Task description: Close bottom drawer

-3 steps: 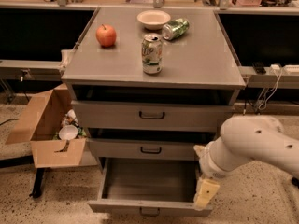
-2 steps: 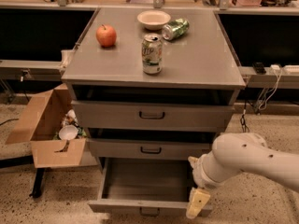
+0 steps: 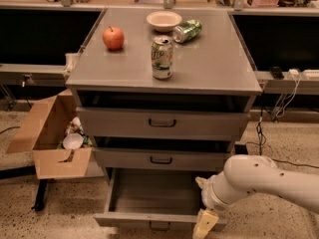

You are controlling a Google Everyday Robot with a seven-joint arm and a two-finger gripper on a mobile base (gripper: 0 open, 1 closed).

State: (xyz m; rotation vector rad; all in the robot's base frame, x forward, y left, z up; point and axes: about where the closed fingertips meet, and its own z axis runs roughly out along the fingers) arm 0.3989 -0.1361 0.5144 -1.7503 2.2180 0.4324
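The white robot arm (image 3: 259, 180) has dropped lower and swung left since the earlier frame, bringing the tan-tipped gripper (image 3: 206, 223) from beside the drawer's right wall to the right end of its front panel. The gripper is fully open.

The bottom drawer (image 3: 144, 195), a grey metal one with the shortest front and a small dark loop handle (image 3: 159, 226), stands pulled well out beneath the two taller drawers, its inside bare. The gripper sits at the outer face, likely so that a push runs straight back into the grey metal desk (image 3: 214, 68). A push from so far off centre could skew the drawer.
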